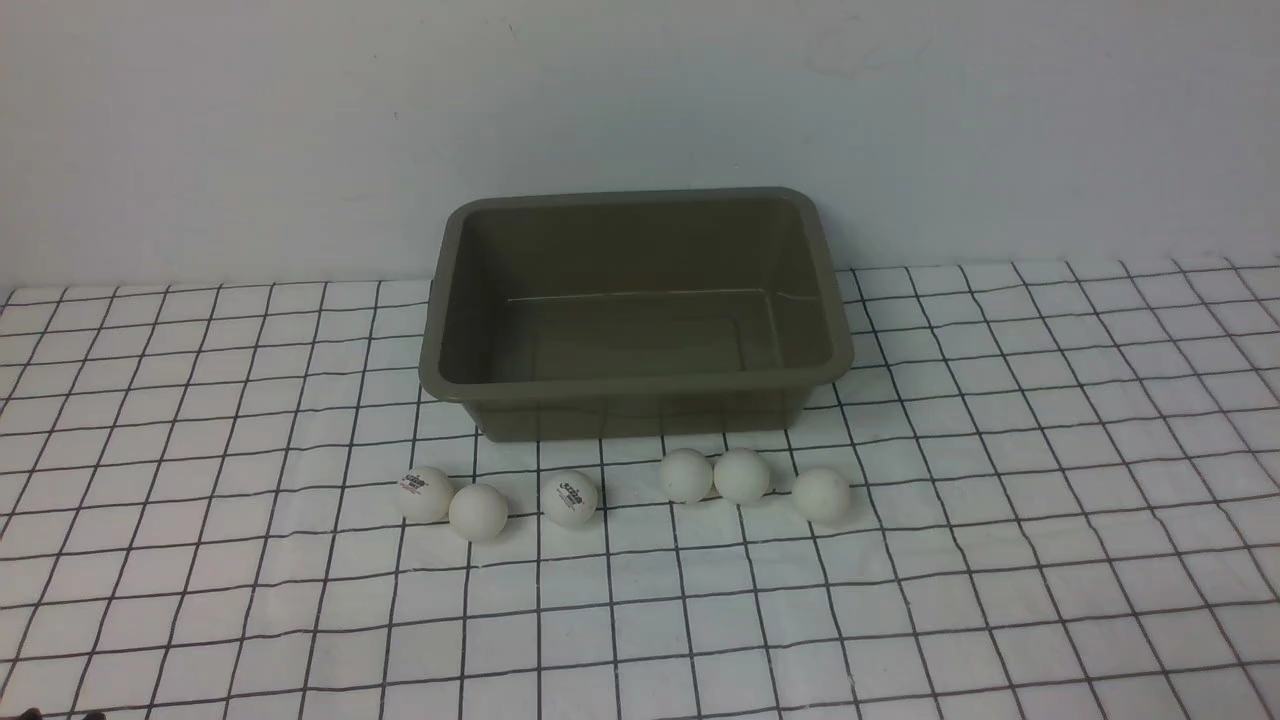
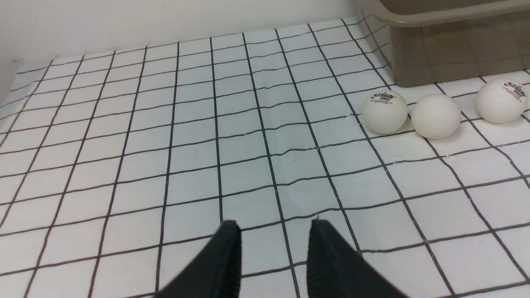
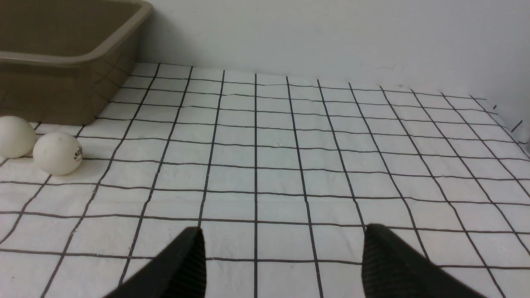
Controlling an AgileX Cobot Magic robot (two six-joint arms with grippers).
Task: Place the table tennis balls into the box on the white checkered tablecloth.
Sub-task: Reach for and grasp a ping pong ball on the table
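Observation:
Several white table tennis balls lie in a row on the white checkered tablecloth (image 1: pixel 900 600), just in front of the olive-brown box (image 1: pixel 640 410), which has nothing inside. The leftmost ball (image 1: pixel 426 493) and the third ball (image 1: pixel 570 498) carry printed logos; the rightmost ball (image 1: pixel 821 494) sits a little apart. Only the tips of my left gripper show in the front view. In the left wrist view my left gripper (image 2: pixel 273 225) hovers over bare cloth, open a moderate width, with three balls (image 2: pixel 435 116) ahead beside the box (image 2: pixel 447 54). My right gripper (image 3: pixel 283 231) stands wide open over cloth, two balls (image 3: pixel 58 153) off to one side.
A plain pale wall rises right behind the box. The cloth reaches out on both sides of the box and toward me, slightly wrinkled. Its far right edge (image 3: pixel 513 124) shows in the right wrist view.

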